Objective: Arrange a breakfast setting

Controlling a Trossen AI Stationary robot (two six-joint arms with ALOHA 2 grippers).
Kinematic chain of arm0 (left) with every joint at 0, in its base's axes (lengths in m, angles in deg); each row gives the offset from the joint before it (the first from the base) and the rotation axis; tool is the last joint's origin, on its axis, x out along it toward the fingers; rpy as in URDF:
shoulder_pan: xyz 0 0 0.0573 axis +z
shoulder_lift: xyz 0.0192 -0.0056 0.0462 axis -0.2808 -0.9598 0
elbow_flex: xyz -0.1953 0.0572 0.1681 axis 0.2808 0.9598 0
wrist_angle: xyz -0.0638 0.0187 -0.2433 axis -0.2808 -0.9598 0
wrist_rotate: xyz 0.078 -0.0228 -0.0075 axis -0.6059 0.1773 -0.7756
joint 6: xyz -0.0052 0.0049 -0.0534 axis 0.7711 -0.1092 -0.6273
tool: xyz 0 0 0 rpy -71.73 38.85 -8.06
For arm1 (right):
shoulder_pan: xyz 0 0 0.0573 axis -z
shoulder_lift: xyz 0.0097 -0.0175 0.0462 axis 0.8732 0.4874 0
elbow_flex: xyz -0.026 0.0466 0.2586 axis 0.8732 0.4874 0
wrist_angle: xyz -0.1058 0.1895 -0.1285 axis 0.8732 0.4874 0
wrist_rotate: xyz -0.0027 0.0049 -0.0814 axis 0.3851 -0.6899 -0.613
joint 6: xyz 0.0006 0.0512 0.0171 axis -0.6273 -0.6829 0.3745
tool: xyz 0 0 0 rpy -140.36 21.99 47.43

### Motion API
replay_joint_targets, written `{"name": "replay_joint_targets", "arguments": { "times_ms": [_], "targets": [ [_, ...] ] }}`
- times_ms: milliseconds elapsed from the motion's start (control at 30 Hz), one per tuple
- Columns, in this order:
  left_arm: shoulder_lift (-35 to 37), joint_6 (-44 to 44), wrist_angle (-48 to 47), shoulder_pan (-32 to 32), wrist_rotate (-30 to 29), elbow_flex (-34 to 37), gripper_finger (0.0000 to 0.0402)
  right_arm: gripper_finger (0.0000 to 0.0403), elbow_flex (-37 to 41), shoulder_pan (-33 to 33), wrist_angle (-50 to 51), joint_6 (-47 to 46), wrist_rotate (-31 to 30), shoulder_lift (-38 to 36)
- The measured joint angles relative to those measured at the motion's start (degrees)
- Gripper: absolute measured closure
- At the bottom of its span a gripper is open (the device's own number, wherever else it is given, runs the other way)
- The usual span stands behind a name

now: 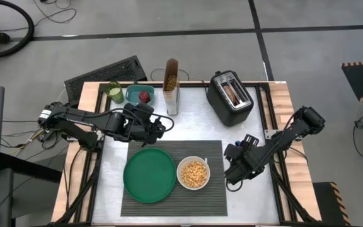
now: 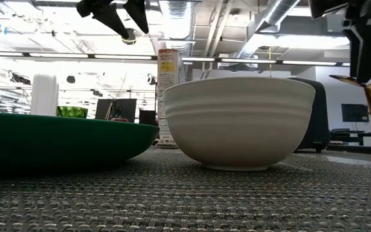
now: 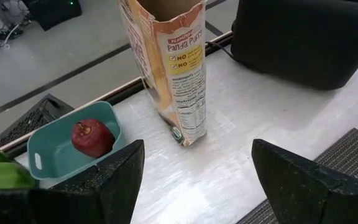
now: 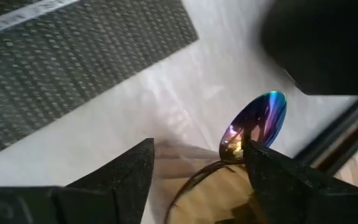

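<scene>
The dark grey ribbed placemat point(image 1: 172, 180) lies at the table's near middle. On it rest the green plate point(image 1: 149, 174) and the white bowl point(image 1: 193, 173), which holds yellow cereal. The red apple point(image 3: 92, 138) lies in the teal container point(image 3: 55, 155) at the far left. My left gripper point(image 1: 162, 124) is open and empty above the bare table, beyond the plate. My right gripper point(image 1: 230, 173) is open, low at the placemat's right edge. The blue-and-pink spoon point(image 4: 257, 124) and a golden-brown object point(image 4: 216, 193) show between its fingers. The bagel is not in view. My right gripper comes down from above with its fingers standing either side of the golden-brown object. The spoon's bowl point(image 4: 253, 127) shows right beside one finger point(image 4: 284, 180). I cannot tell whether the fingers touch the spoon or the object.
An open cereal box point(image 1: 171, 85) stands upright at the far middle, close ahead of my left gripper. The black toaster point(image 1: 230, 98) stands at the far right. A green leafy thing point(image 1: 114, 92) sits left of the teal container. Bare metal table lies between the placemat and the box.
</scene>
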Motion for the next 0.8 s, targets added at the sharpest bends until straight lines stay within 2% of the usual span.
{"name": "replay_joint_targets", "arguments": {
  "times_ms": [167,467,667,800],
  "targets": [
    [0.0,-0.1,0.0,0.0,0.0,0.0,0.0121,0.0193,0.0,-0.6,1.1,-1.6,0.1,0.0],
    [0.0,-1.2,0.0,0.0,0.2,0.0,0.0121,0.038,0.0,-1.2,0.8,-1.7,0.3,0.0],
    [0.0,-1.3,0.0,0.0,0.8,0.0,0.0121,0.0372,0.0,-1.2,0.8,-3.5,0.3,0.0],
    [0.0,-1.2,0.0,0.0,0.8,0.0,0.0121,0.0386,-0.3,-1.3,1.1,-4.0,0.3,0.0]
  ]
}}
